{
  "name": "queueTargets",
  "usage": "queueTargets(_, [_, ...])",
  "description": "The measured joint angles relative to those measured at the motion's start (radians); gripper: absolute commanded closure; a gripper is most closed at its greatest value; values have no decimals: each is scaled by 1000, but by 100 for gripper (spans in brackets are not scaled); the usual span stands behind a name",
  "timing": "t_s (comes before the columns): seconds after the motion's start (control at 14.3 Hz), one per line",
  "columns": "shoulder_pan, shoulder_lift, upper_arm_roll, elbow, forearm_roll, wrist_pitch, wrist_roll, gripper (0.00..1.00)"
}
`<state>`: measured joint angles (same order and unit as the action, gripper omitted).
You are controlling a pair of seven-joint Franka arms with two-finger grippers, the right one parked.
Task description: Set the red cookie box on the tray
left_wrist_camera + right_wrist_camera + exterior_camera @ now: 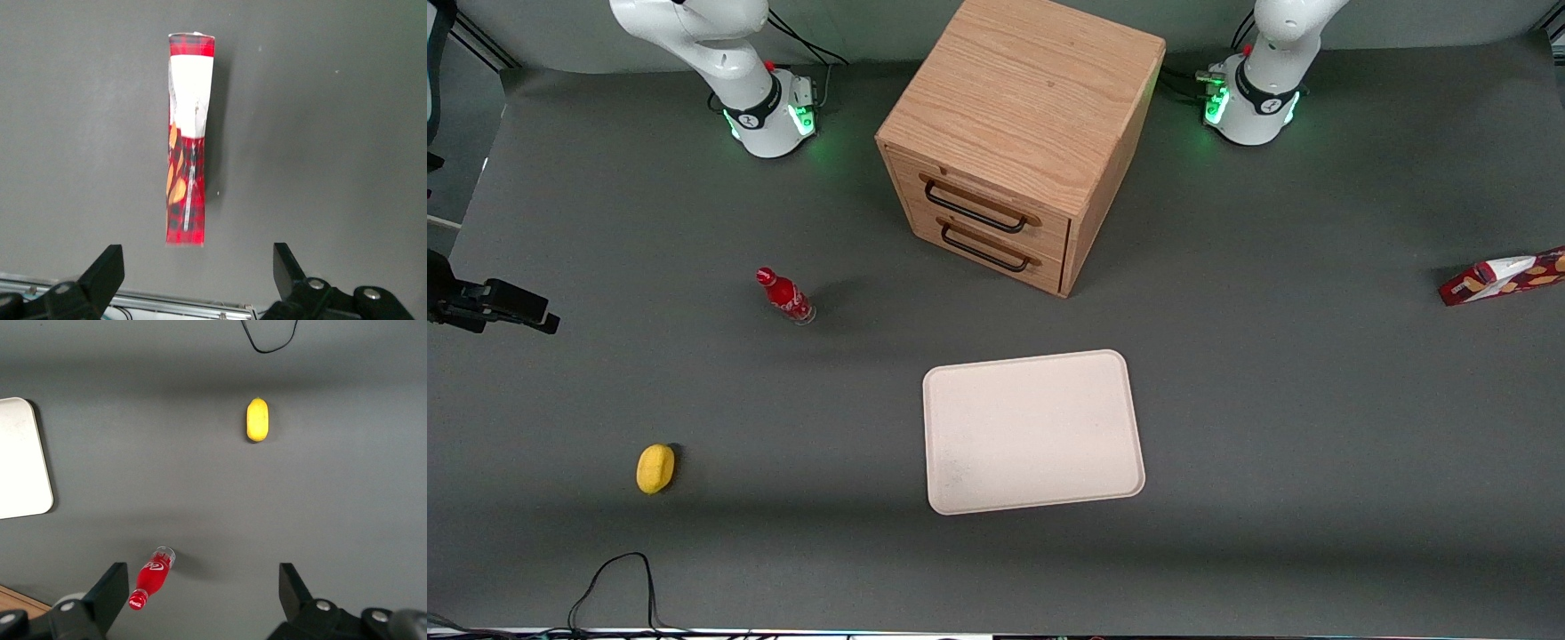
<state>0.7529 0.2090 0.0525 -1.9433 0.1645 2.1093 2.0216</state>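
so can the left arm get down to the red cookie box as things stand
Probably yes. The gripper hangs open above the red cookie box, which lies alone on bare table toward the working arm's end, apart from the tray, with nothing near or on it.

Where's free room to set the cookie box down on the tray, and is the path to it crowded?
The whole tray is bare inside its rim. The mat between it and the red cookie box, at the working arm's end, holds nothing. The drawer cabinet borders the tray farther from the camera. The gripper hangs open above the mat beside the box.
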Motion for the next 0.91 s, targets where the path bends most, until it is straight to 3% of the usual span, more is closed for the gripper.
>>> queueTargets(0.35, [0, 6, -7, -185, 0, 241, 2, 1])
queueTargets(0.77, [0, 93, -11, -214, 0, 378, 18, 2])
queueTargets(0.91, [0, 121, -13, -214, 0, 415, 20, 12])
